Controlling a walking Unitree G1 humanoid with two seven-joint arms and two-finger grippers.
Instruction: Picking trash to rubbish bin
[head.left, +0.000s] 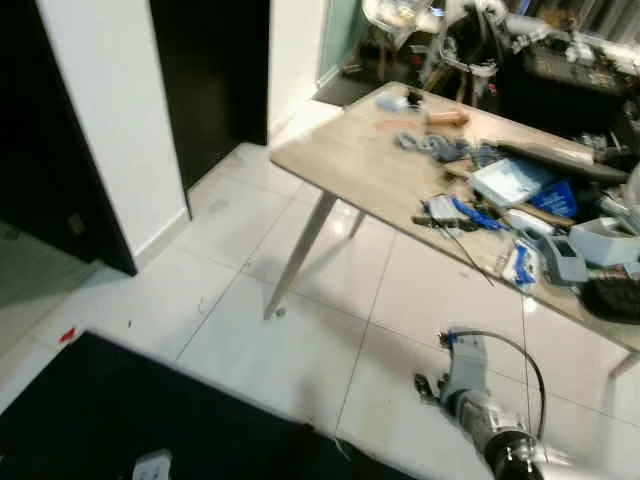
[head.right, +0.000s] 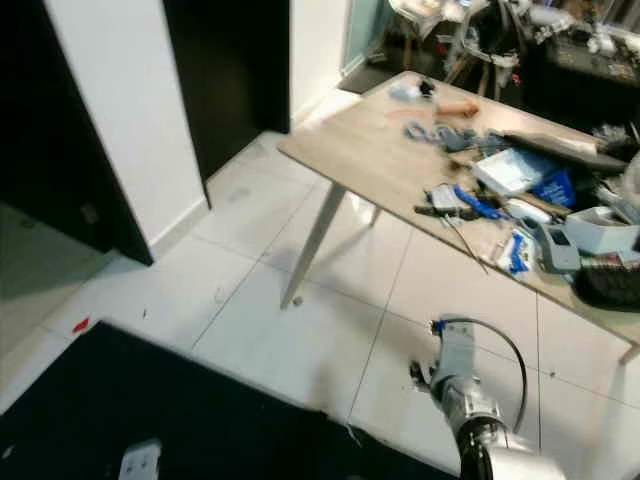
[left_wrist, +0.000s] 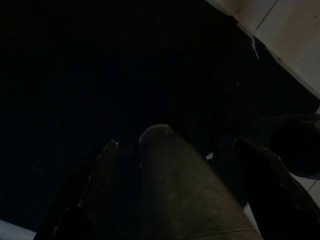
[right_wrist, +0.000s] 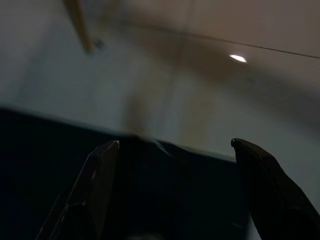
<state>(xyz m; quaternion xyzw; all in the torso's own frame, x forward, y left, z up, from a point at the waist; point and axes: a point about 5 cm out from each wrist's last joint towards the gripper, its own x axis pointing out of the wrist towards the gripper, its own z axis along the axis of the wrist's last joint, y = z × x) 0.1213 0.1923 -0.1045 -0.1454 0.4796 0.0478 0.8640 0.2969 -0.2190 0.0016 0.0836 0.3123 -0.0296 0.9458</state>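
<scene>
My right gripper (right_wrist: 172, 195) spread and empty over dark mat (head.left: 120, 410), left gripper (left_wrist: 175, 200) spread around a dark rounded object (left_wrist: 185, 195), cluttered table (head.left: 350, 165) ahead.

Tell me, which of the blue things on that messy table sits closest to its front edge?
The small blue-and-white packet, right at the wooden table's near edge beside the grey device. The dark blue bag and the blue-handled tool lie farther in.

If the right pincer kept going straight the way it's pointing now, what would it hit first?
Probably the dark mat's edge on the floor: the open right pincer points down at it, with pale floor tiles just beyond. Depth is unclear.
</scene>
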